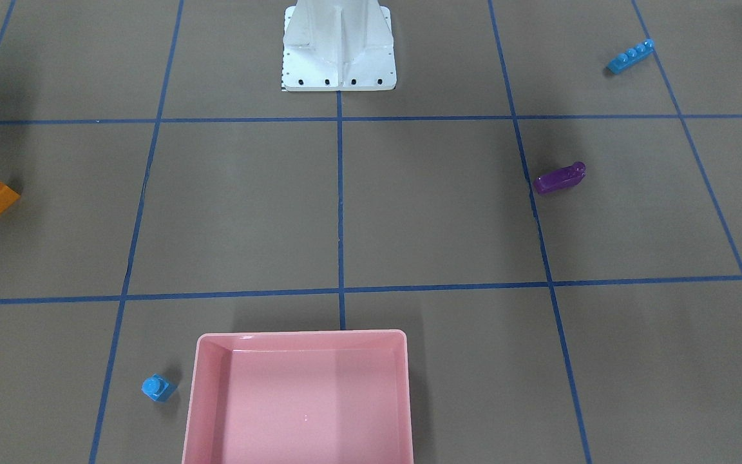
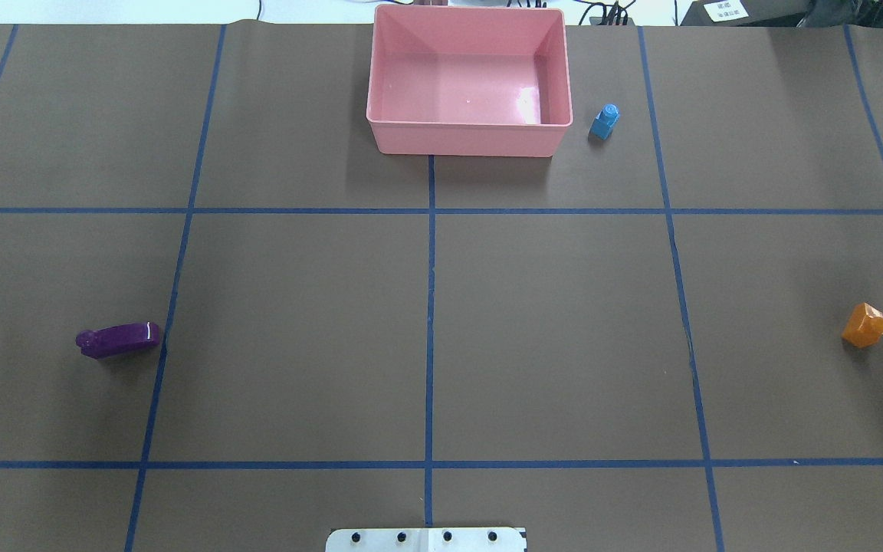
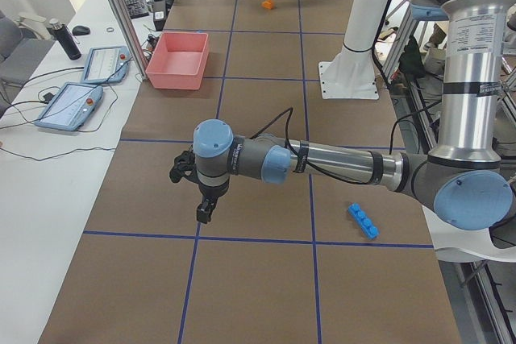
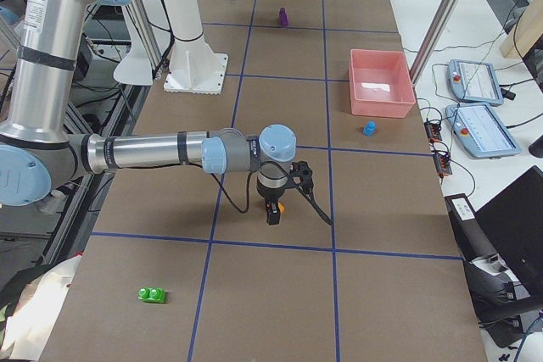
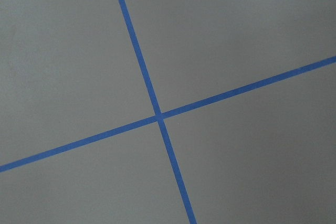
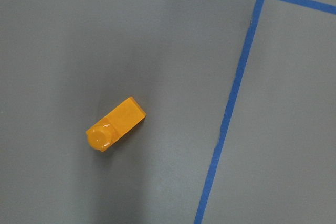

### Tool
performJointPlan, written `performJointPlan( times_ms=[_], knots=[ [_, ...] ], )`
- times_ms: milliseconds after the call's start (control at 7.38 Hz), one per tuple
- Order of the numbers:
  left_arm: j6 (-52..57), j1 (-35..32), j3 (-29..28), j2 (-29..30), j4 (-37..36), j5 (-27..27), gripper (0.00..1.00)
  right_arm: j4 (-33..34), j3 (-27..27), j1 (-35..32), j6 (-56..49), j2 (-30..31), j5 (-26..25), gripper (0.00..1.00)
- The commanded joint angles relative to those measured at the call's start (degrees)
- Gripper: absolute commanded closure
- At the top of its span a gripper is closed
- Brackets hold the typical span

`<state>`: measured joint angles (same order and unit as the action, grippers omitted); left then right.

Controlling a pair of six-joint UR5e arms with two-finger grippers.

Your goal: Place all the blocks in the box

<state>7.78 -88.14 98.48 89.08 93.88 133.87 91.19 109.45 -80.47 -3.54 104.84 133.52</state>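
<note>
The pink box [image 2: 468, 139] stands at the table's far middle and holds nothing. The tiny blue block [image 2: 605, 122] sits just beside the box. The purple block [image 2: 118, 340] lies on the left, the orange block [image 2: 864, 325] on the right. The long blue block [image 1: 630, 57] and the green block [image 4: 153, 296] lie near the table's ends. My right gripper [image 4: 273, 214] hangs over the orange block [image 6: 114, 124]. My left gripper [image 3: 204, 213] hangs above the mat. Both show only in side views, so I cannot tell whether they are open or shut.
The white base plate [image 1: 339, 80] stands at the robot's side of the table. Blue tape lines [image 5: 159, 116] grid the brown mat. Control tablets [image 3: 68, 106] and cables lie on the white bench beyond the box.
</note>
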Motion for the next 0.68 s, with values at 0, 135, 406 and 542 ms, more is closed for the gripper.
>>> performJointPlan(
  times_ms=[0, 135, 406, 542],
  knots=[
    [0.0, 0.0, 1.7, -0.7, -2.6, 1.3, 0.00, 0.0, -0.5, -0.7, 0.0, 0.9, -0.5, 0.00],
    [0.1, -0.1, 2.0, -1.0, -2.5, 1.6, 0.00, 0.0, -0.9, -1.1, 0.0, 0.9, -0.8, 0.00],
    [0.6, 0.0, 1.9, -2.3, -1.7, 1.5, 0.00, 0.0, -0.9, -1.2, -0.1, 1.0, -0.9, 0.00],
    [0.7, 0.0, 1.5, -2.9, -0.7, 1.5, 0.00, 0.0, -0.8, -1.2, -0.1, 0.9, -0.9, 0.00]
  ],
)
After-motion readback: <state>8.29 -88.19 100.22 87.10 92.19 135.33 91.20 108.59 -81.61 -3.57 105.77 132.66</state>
